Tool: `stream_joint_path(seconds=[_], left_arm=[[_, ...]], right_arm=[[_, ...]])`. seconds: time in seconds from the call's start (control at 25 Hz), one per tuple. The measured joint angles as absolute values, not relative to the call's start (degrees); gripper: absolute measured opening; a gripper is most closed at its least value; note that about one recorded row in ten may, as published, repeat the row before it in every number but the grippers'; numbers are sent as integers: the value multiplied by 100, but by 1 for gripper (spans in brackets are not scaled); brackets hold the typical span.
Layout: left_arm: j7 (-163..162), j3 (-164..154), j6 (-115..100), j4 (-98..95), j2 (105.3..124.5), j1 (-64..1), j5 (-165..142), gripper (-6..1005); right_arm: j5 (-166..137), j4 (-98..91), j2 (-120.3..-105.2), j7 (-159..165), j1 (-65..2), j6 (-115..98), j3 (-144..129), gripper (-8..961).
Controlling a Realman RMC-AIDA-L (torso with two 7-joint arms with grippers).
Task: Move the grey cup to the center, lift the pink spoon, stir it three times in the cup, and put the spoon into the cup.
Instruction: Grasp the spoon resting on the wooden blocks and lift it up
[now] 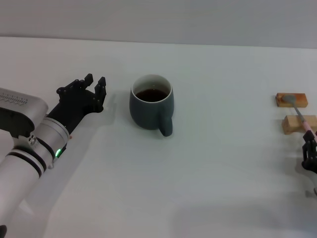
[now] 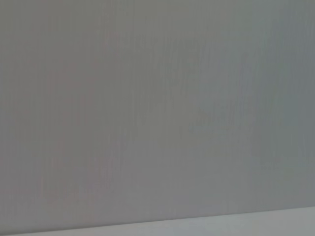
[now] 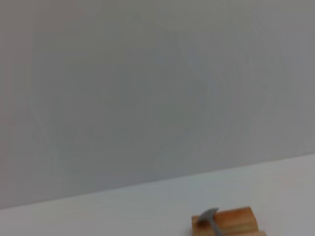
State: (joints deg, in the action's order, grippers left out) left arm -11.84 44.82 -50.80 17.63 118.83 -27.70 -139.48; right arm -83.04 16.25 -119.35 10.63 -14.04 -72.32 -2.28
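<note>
- Left gripper (image 1: 95, 85) with jaws spread, fingers black, nothing between them, hovering low over the white table (image 1: 208, 163).
- Just ahead of those spread jaws and a little to their right, apart from the fingertips: the grey cup (image 1: 151, 105), upright, near the middle of the table.
- Inside the cup: white inner wall, dark brown liquid (image 1: 151, 93) well up toward the rim; nothing else in it.
- Loop handle (image 1: 166, 126) turned toward the robot, on the cup's side away from the left jaws.
- Left arm's silver-and-black forearm (image 1: 34, 144) slanting in from the near-left corner, a green light lit on the wrist ring.
- Right gripper (image 1: 310, 154) at the far right edge of the head view, only partly in frame; cannot tell whether its jaws are spread or pressed together.
- Just ahead of the right gripper: the pink spoon (image 1: 299, 113), lying across two tan wooden blocks, grey metal bowl on the far block (image 1: 291, 100), pale pink handle over the near block (image 1: 298, 124) and pointing back toward the gripper.
- Contact between spoon and right gripper: cannot tell.
- Spoon and blocks well apart from the cup, on the opposite side from the left jaws.
- In the right wrist view: the far block (image 3: 231, 221) with the spoon's grey bowl (image 3: 207, 216) resting on it, low in the picture, plain wall behind.
- In the left wrist view: only plain grey wall and a strip of table edge (image 2: 256, 223); no fingers, no cup.
</note>
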Motion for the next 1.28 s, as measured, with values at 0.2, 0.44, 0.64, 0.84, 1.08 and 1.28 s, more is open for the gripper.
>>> stream_joint_path(seconds=[0.2, 0.44, 0.64, 0.84, 1.08, 1.28], left_arm=[[-1186, 4482, -5080, 1764, 11883, -2768, -13948, 304], [-1187, 4482, -5078, 1755, 11892, -2768, -13948, 304], [-1187, 4482, -5071, 1750, 11892, -2768, -13948, 304], [-1187, 4482, -5068, 1749, 11892, -2768, -13948, 304], [-1187, 4482, -5063, 1749, 11896, -2768, -13949, 304], [-1187, 4482, -5062, 1749, 11899, -2764, -13948, 304]], right_arm=[[-8324, 1638, -11936, 1063, -1393, -7387, -228, 130], [-8331, 1644, -11936, 1063, -1369, -7469, -228, 130], [-8340, 1644, -11935, 1063, -1362, -7558, -229, 131], [-8341, 1644, -11935, 1063, -1362, -7600, -228, 131], [-8341, 1651, -11936, 1065, -1362, -7752, -237, 131], [-8341, 1658, -11931, 1070, -1378, -7833, -230, 130]])
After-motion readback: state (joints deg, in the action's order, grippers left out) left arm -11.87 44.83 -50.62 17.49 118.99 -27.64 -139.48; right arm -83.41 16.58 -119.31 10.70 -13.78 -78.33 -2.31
